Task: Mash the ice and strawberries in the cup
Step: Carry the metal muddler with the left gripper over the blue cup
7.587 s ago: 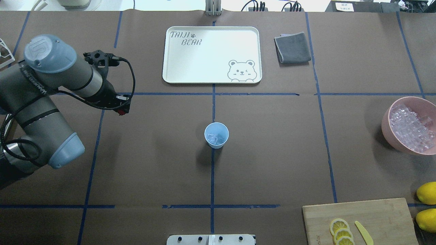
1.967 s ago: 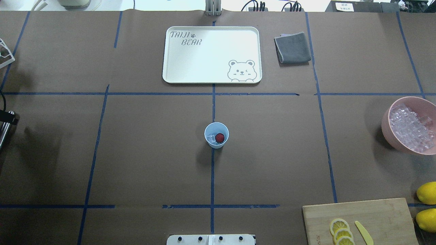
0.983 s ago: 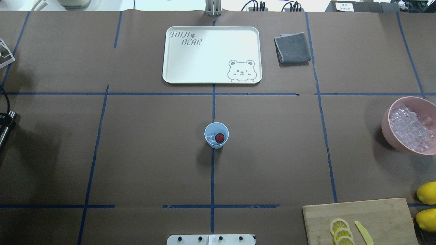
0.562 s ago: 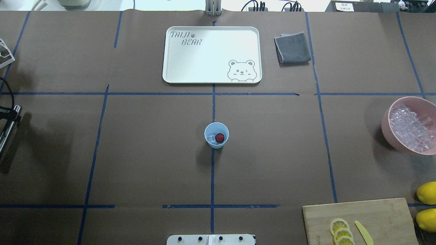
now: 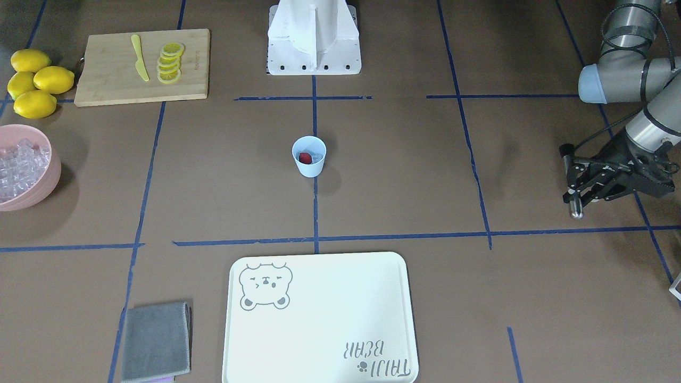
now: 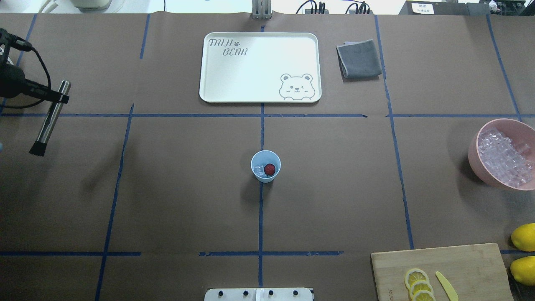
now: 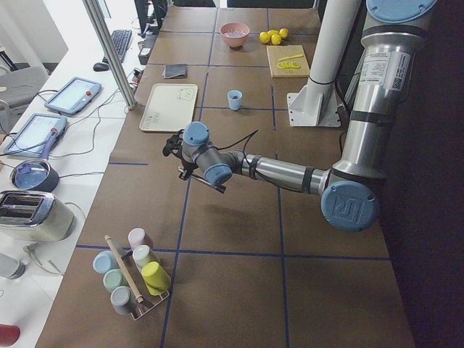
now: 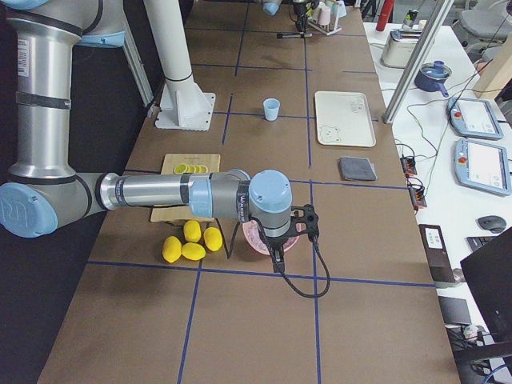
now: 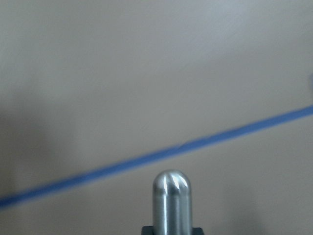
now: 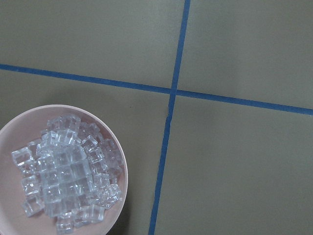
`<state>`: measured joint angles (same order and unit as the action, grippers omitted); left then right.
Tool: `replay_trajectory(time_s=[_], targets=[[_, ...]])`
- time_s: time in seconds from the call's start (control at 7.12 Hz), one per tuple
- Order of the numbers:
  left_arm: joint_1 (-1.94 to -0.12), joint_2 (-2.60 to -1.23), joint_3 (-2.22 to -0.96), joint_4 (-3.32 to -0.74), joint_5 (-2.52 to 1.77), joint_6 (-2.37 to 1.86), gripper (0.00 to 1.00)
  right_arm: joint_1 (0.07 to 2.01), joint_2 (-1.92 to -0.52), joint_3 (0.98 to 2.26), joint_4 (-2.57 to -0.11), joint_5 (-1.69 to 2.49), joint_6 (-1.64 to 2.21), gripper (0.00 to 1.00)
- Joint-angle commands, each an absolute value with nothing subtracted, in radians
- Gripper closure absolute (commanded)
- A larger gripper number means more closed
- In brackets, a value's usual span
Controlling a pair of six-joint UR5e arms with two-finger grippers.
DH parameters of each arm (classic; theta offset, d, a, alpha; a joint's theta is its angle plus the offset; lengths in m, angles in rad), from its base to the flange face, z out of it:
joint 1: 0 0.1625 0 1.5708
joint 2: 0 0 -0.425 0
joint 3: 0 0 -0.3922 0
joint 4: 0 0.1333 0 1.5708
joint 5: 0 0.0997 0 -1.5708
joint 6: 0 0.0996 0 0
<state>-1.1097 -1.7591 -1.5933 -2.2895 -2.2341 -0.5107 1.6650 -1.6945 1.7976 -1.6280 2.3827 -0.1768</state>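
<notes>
Grey cloth (image 6: 359, 58) lies near the tray (image 6: 259, 67), lemons (image 6: 524, 237) beside the cutting board (image 6: 468, 267).

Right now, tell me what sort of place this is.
Probably a robotics lab: brown paper-covered table gridded with blue tape, large grey-and-blue robot arm, touchscreen tablets on a side desk.

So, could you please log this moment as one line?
left claw: shut on metal muddler, airborne | cup: strawberry and ice inside, unmashed

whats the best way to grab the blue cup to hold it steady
I'd grip the cup by its outer wall below the rim, level, from the robot's right. It stands upright, handle-less, with strawberry and ice inside, and the top must stay open for the muddler.
</notes>
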Motion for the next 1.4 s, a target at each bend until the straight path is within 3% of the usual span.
replay_trajectory(time_s=[0.0, 0.14, 0.56, 0.98, 1.26], targets=[[-1.106, -1.892, -1.649, -2.301, -2.241, -0.523, 0.90, 1.666, -1.698, 1.798, -1.628, 2.381, -0.179, 0.01], [-1.100, -1.897, -1.663, -2.415, -2.238, -0.525, 0.97, 1.666, -1.698, 1.798, -1.628, 2.376, -0.178, 0.01], [-1.014, -1.943, -1.647, -2.860, -2.206, -0.656, 0.98, 1.664, -1.697, 1.795, -1.629, 2.375, -0.176, 0.01], [-0.650, -2.020, -1.620, -3.190, -1.718, -0.596, 0.97, 1.664, -1.700, 1.789, -1.631, 2.376, -0.175, 0.01], [-0.568, -2.065, -1.617, -3.234, -1.576, -0.352, 0.97, 1.664, -1.697, 1.789, -1.629, 2.375, -0.175, 0.01]])
